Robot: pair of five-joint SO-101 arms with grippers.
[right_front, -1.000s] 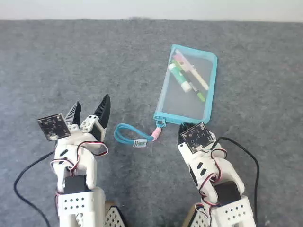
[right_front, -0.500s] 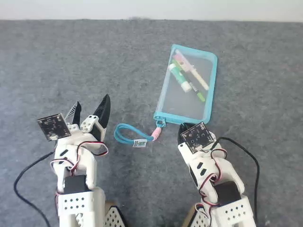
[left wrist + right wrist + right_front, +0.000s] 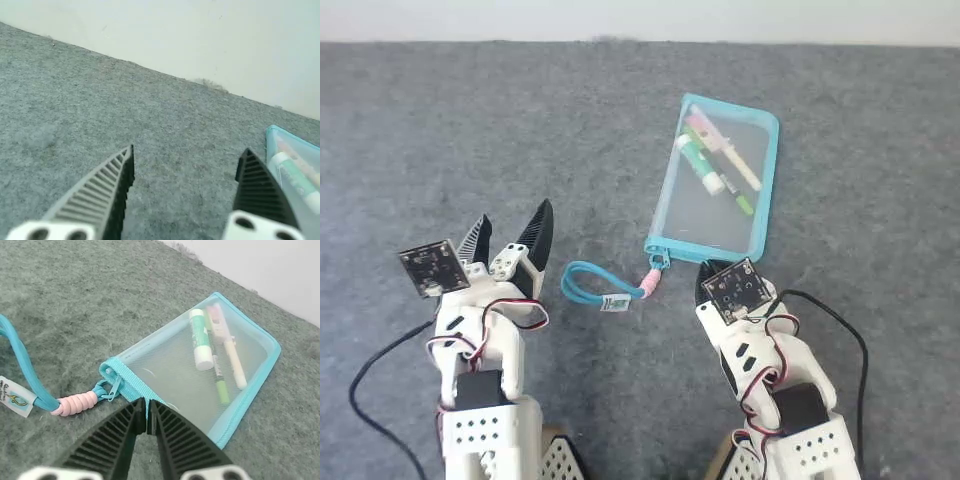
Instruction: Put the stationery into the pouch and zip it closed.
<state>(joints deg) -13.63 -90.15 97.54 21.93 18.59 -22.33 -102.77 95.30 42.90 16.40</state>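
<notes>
Closest to me, my left claw [image 3: 514,215] hangs spread wide with nothing in it, out over bare grey table [image 3: 440,130], well apart from the task's things. My right claw [image 3: 147,402] is pressed closed on nothing, its tips at the near edge of the pouch [image 3: 165,370]; whether they touch it I cannot tell. Between my two arms a blue wrist strap [image 3: 582,283] lies in a loop on the table, with a small white tag [image 3: 614,303] on it. A pink coiled link [image 3: 75,403] joins the strap to the zip pull [image 3: 111,387], which sits at the pouch's near corner. Beyond that the teal-edged, see-through pouch lies flat, angled away from me. Inside it, toward the far end, are a green-and-white glue stick [image 3: 200,340], a pink pen [image 3: 217,320], a white pen [image 3: 234,362] and a thin green pen [image 3: 220,387]. Farthest off, a pale wall [image 3: 200,35] meets the table's edge.
</notes>
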